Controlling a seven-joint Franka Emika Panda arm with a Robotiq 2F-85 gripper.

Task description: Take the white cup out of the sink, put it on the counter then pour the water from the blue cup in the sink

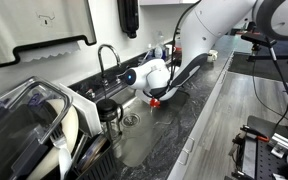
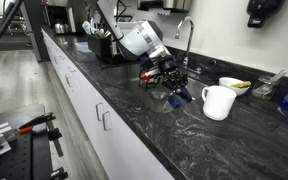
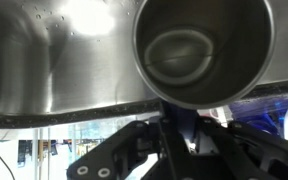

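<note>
My gripper (image 2: pixel 170 82) is shut on the blue cup (image 2: pixel 181 97) and holds it tipped on its side over the sink (image 1: pixel 149 140). In the wrist view the cup's open mouth (image 3: pixel 199 50) faces the camera, and its blue body runs down between my fingers (image 3: pixel 184 130). I cannot tell whether water is coming out. The white cup (image 2: pixel 217 101) stands upright on the dark stone counter (image 2: pixel 134 115) beside the sink, apart from my gripper. In an exterior view my gripper (image 1: pixel 152 92) hangs over the basin, out in front of the faucet (image 1: pixel 106 58).
A dark jar (image 1: pixel 108 112) stands at the sink's rim by the drain (image 1: pixel 131 120). A dish rack with plates (image 1: pixel 34 130) fills the near side. A bowl (image 2: pixel 234 85) sits behind the white cup. Appliances (image 2: pixel 96 42) crowd the counter's far end.
</note>
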